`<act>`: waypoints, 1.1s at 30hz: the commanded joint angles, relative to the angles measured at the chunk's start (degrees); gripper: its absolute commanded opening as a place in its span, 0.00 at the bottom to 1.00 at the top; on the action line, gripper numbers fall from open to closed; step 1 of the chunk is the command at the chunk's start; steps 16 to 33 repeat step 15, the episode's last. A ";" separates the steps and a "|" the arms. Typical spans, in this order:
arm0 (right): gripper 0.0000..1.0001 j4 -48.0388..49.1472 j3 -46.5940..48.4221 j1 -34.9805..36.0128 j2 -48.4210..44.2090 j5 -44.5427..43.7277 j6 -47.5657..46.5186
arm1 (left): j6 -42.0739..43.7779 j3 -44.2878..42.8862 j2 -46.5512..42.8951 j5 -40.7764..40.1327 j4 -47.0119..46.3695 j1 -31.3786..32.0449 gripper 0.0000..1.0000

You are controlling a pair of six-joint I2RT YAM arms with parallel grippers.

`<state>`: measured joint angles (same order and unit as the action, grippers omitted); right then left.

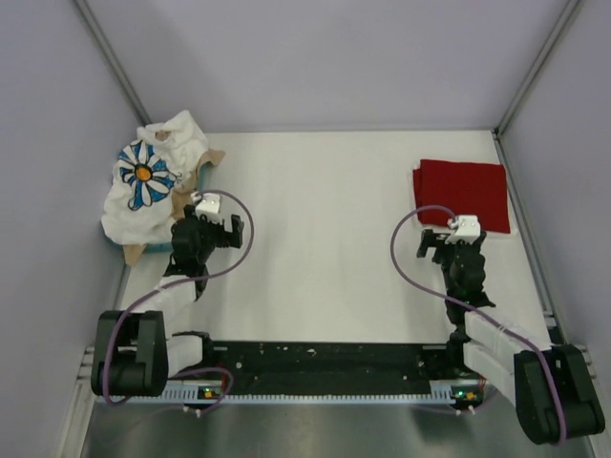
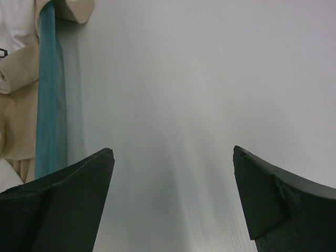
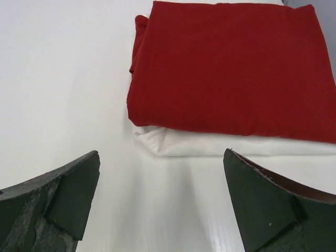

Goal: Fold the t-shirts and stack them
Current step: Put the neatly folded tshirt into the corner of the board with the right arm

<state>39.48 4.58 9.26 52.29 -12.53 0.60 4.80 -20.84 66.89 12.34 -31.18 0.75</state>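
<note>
The red t-shirt (image 1: 462, 193) lies folded at the far right of the table, on top of a folded white t-shirt (image 3: 210, 144) whose edge shows under it in the right wrist view, where the red one (image 3: 231, 68) fills the top. The daisy-print t-shirt (image 1: 145, 177) lies crumpled in the tray at the far left. My left gripper (image 1: 221, 227) is open and empty, just right of the tray. My right gripper (image 1: 447, 239) is open and empty, just in front of the red stack. Both sets of jaws stand wide over bare table.
The teal tray (image 1: 134, 250) sits at the far left edge; its teal rim (image 2: 50, 89) shows in the left wrist view. Grey walls with metal rails enclose the table on three sides. The arm bases stand at the near edge.
</note>
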 commanded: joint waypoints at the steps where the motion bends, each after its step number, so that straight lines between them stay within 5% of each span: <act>1: 0.99 5.69 1.40 0.06 1.93 0.67 1.86 | 1.00 0.19 1.40 0.58 -5.12 0.12 0.99; 33: 0.99 6.04 1.49 0.15 2.20 -0.03 2.74 | 0.83 -1.04 3.33 1.99 -3.98 0.12 0.99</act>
